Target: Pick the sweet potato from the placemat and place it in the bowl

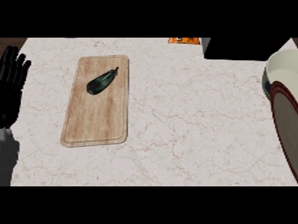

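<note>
1 dark oblong vegetable [102, 82] on grained wooden board [94, 122], veined marble counter [190, 131].

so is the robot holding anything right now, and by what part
Nothing is held. The left hand rests open at the left edge; the right hand is not in view.

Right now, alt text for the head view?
A dark green vegetable lies on a wooden cutting board on a marble counter. The open left hand rests at the left edge; a white bowl and a dark placemat sit at the right edge.
</note>
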Controlling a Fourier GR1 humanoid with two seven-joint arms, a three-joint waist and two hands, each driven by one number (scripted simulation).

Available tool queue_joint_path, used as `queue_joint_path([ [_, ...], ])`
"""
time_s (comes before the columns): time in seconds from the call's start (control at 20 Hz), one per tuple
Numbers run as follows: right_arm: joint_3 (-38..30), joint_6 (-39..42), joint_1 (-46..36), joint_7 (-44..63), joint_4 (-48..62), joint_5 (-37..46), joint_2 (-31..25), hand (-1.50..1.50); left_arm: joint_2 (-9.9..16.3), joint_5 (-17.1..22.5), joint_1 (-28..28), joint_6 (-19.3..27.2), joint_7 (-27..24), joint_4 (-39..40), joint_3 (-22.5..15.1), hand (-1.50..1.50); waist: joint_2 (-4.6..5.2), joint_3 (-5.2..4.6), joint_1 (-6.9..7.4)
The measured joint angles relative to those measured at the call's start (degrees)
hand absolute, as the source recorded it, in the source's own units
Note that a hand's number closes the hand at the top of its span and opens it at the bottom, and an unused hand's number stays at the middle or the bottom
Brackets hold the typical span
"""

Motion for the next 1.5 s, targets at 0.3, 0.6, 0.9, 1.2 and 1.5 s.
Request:
queue_joint_path([
  [0.3,7.1,2.4,-8.0,6.2,-3.2,1.5,5.3,1.5,0.3,0.0,-0.9,0.1,0.8,0.1,0.1,0.0,-0.06,-0.05,-0.04],
  [0.6,12.2,1.8,-12.0,9.3,-3.8,3.1,13.9,1.5,0.3,0.2,-0.4,-0.3,-0.6,1.5,0.9,0.0,-0.12,-0.05,-0.7],
  [0.9,15.6,-5.0,-13.5,12.1,-2.4,6.4,21.3,1.5,0.4,0.4,0.9,-0.6,0.2,-0.4,1.1,0.0,-0.18,-0.01,-0.94],
  [1.2,16.4,-13.3,-15.6,18.3,3.5,9.3,27.1,-1.5,0.3,0.2,-0.2,-0.2,0.8,-0.3,0.8,0.0,0.03,0.03,-0.67],
  [1.5,12.3,-14.1,-16.6,17.8,10.7,6.0,29.7,-1.5,0.2,0.6,-0.1,-0.6,1.4,-1.1,0.8,0.0,0.24,0.12,-0.26],
])
